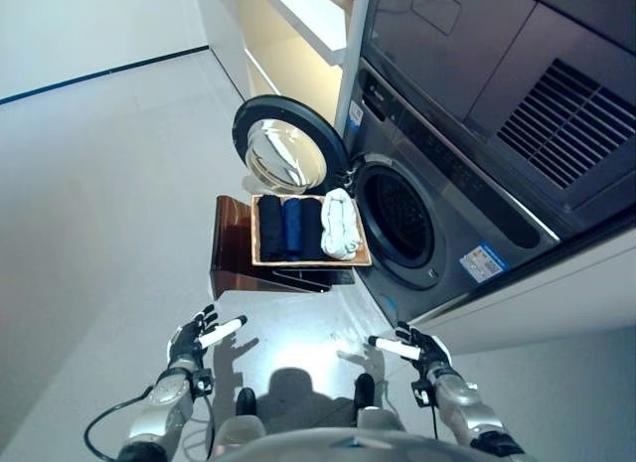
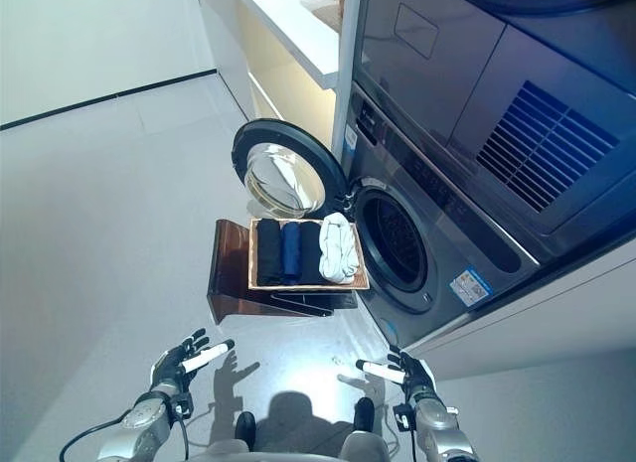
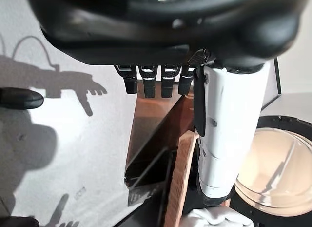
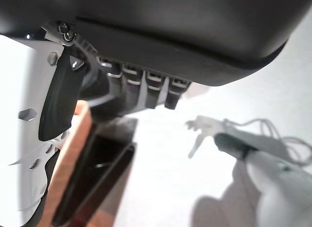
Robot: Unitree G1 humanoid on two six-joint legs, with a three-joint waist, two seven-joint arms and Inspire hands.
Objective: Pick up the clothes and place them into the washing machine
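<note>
A wooden tray [image 1: 364, 255] on a dark brown stand [image 1: 231, 253] holds rolled clothes: two black rolls [image 1: 270, 228], a blue roll [image 1: 292, 227] and a white roll [image 1: 340, 224]. Just to the right of it is the washing machine [image 1: 437, 233] with its round door [image 1: 286, 149] swung open to the left and its drum opening [image 1: 398, 219] dark. My left hand [image 1: 194, 340] and right hand [image 1: 422, 349] hover high over the floor, well short of the tray, both open and holding nothing. The left wrist view shows the tray's edge [image 3: 181, 173] and a bit of white cloth [image 3: 209, 218].
A second appliance with a vent grille [image 1: 566, 109] is stacked above the washer. A white counter [image 1: 308, 15] runs along the wall behind the open door. Pale floor [image 1: 99, 184] stretches to the left of the stand.
</note>
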